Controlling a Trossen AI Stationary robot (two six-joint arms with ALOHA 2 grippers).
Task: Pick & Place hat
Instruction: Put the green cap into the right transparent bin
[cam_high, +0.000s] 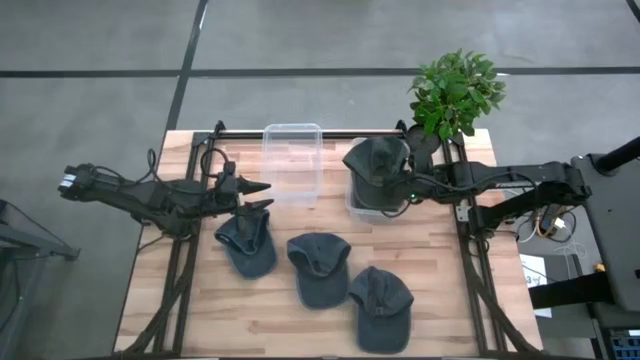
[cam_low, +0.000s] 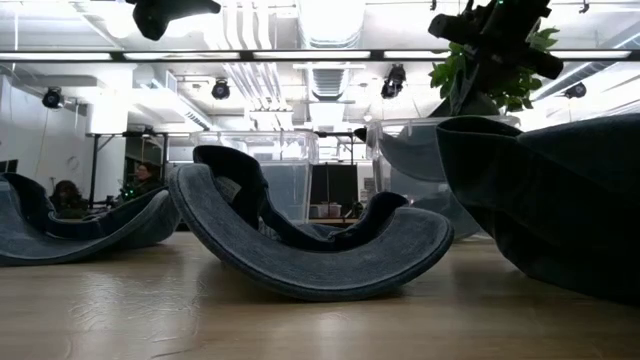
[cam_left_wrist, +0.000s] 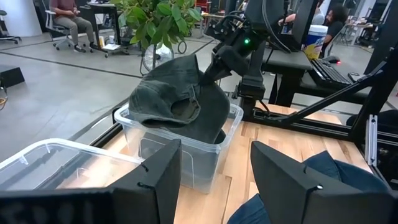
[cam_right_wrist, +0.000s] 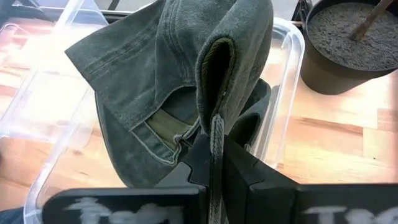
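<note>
The right gripper (cam_high: 398, 190) pinches the green hat (cam_high: 377, 170) tightly over the clear bin (cam_right_wrist: 283, 93), upper middle of the high view. The left gripper (cam_high: 262, 196), fingers spread and holding nothing, hovers left of centre above a blue hat (cam_high: 248, 243); two blue hats (cam_high: 318, 266) lie lower

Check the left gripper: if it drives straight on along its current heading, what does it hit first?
Likely the green hat. The left gripper, open, points right across the table, and its wrist view shows the empty clear bin's rim just past the fingers. The bin holding the green hat lies farther on. The gripper is high enough to pass above the empty bin's rim.
</note>
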